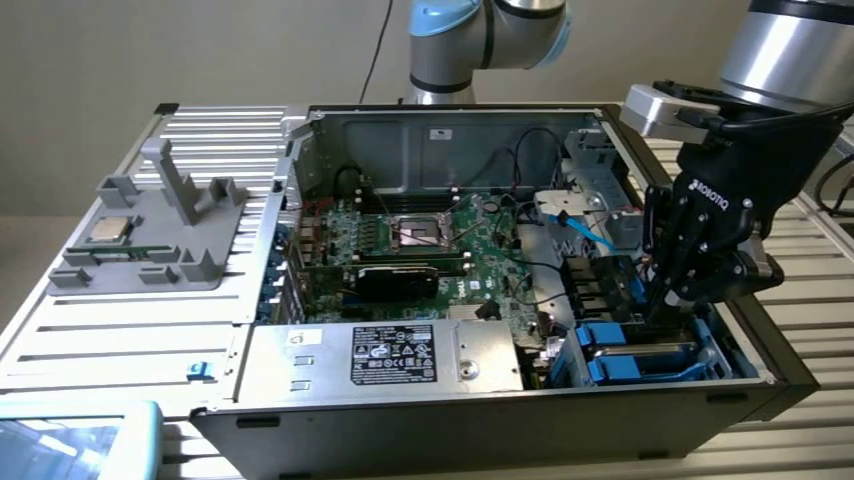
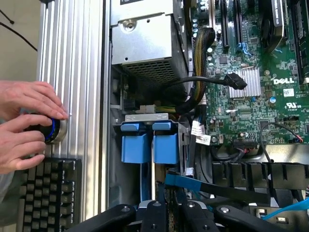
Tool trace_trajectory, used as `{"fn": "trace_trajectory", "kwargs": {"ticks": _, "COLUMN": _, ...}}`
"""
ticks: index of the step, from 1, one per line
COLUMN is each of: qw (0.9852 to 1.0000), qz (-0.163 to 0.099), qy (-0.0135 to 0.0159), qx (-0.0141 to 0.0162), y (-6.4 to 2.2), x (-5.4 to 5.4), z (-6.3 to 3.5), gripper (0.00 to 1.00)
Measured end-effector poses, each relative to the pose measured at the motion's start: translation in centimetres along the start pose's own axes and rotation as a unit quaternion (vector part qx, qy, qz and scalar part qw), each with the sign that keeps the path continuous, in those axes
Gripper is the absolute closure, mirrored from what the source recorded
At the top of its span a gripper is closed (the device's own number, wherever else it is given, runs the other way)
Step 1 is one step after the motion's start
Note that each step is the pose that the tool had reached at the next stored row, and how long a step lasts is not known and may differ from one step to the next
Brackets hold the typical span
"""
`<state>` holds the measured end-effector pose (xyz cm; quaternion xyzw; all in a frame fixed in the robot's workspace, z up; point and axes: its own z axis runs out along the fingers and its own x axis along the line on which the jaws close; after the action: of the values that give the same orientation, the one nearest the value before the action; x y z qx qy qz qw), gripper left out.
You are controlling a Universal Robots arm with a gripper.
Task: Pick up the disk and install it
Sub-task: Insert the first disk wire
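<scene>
Gripper: the black gripper (image 1: 663, 318) reaches down into the drive bay (image 1: 674, 372) of the open computer case (image 1: 467, 425), at the exterior view's right. Its jaws are drawn close together with no disk visible between them.
Disk: blue-framed disk (image 2: 145, 180) carriers sit in the bay below the jaws.
Grip, reason: judged at most a hold on a thin tab, as the gap is too narrow for a disk.
Bay: 2 blue tabs (image 2: 135, 142) sit side by side at its mouth. Whether either belongs to the disk to be installed cannot be told.
Case: it lies on its side with the open face up, giving the arm access from above.
Neighbours: the power supply (image 1: 387, 355) is just beside the bay. Black cables (image 2: 207, 82) hang near and are a judged snag risk.
Operator: a person's hands (image 2: 29, 99) rest on a round knob (image 2: 53, 130) beside a keyboard (image 2: 48, 193), judged to be steering the arm.
Progress: pick-up is not confirmed, nor is full seating.
</scene>
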<state>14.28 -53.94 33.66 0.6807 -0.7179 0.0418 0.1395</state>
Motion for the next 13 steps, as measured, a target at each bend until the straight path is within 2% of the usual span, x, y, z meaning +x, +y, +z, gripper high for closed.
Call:
{"fn": "trace_trajectory", "kwargs": {"ticks": 3, "qw": 1.0000, "qz": 0.000, "qy": -0.0003, "qx": 0.0006, "y": 0.02, "x": 0.08, "z": 0.06, "gripper": 0.84}}
{"fn": "trace_trajectory", "kwargs": {"ticks": 7, "qw": 1.0000, "qz": 0.002, "qy": -0.0015, "qx": 0.0065, "y": 0.20, "x": 0.06, "z": 0.20, "gripper": 0.84}}
{"fn": "trace_trajectory", "kwargs": {"ticks": 8, "qw": 1.0000, "qz": 0.003, "qy": -0.0016, "qx": 0.0072, "y": 0.25, "x": 0.06, "z": 0.24, "gripper": 0.84}}
{"fn": "trace_trajectory", "kwargs": {"ticks": 13, "qw": 1.0000, "qz": 0.004, "qy": -0.0017, "qx": 0.0069, "y": 0.29, "x": 0.03, "z": 0.28, "gripper": 0.84}}
